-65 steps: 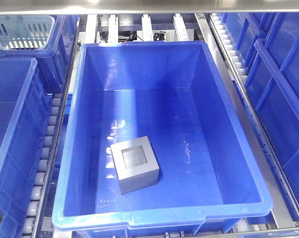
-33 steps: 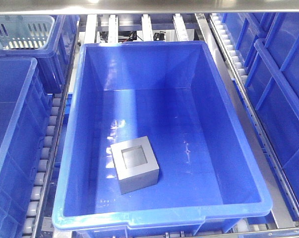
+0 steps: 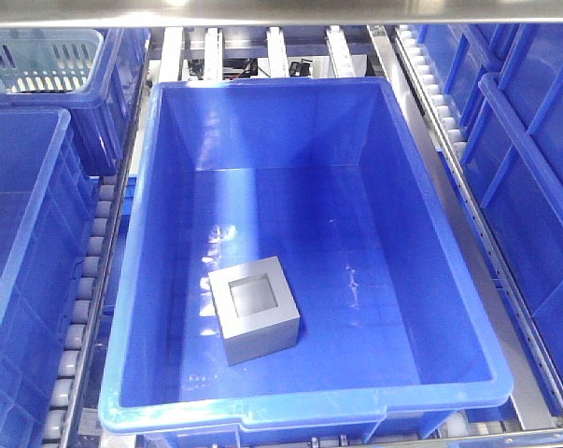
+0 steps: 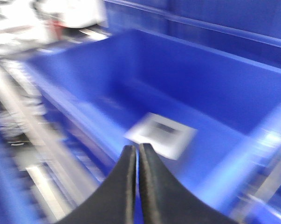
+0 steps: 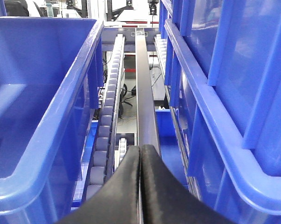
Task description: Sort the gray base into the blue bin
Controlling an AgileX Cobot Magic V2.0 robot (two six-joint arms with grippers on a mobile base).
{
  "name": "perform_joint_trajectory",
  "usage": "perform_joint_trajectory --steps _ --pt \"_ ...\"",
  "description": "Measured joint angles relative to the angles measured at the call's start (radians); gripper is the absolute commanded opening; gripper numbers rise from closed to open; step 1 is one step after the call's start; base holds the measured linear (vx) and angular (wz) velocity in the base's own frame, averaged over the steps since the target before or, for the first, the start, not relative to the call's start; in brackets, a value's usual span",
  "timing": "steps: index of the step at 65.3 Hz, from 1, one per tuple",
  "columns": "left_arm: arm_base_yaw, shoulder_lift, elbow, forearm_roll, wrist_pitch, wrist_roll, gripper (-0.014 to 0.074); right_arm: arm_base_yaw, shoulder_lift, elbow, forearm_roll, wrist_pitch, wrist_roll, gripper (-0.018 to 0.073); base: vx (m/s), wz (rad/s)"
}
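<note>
Roller rails (image 3: 83,308) carry the blue bin (image 3: 430,224); the gray base (image 3: 254,309) lies alone on its floor toward 7 o'clock, recess up. Left fingers (image 4: 137,158) are pressed together, empty, near the bin's rim. Right fingers (image 5: 140,161) likewise closed, empty, over a rail.

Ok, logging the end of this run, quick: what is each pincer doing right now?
Left pincer: closed, holding nothing; the small matte gray base lies beyond it in the large bright-blue plastic bin.
Right pincer: closed, empty.
</note>
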Motion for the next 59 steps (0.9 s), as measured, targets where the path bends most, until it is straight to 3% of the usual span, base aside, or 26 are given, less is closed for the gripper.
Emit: perform_joint_trajectory --steps 16,29,37,47,59 --pt "0.302 -0.039 0.071 0.053 -0.057 0.000 -0.0006 0.000 0.000 0.000 0.000 0.000 0.000 -0.0009 0.00 0.00" --pt "0.464 -0.194 0.240 0.075 -0.192 -0.026 -0.0006 0.000 0.000 0.000 0.000 0.000 0.000 -0.0009 0.00 0.00" --pt "0.520 -0.211 0.329 0.080 -0.219 -0.085 -0.0006 0.000 0.000 0.000 0.000 0.000 0.000 -0.0009 0.00 0.00" --pt "0.558 -0.211 0.372 0.086 -0.226 -0.243 -0.0006 0.000 0.000 0.000 0.000 0.000 0.000 -0.0009 0.00 0.00" --pt "0.559 -0.211 0.372 0.185 -0.226 -0.409 -0.0006 0.000 0.000 0.000 0.000 0.000 0.000 -0.0009 0.00 0.00"
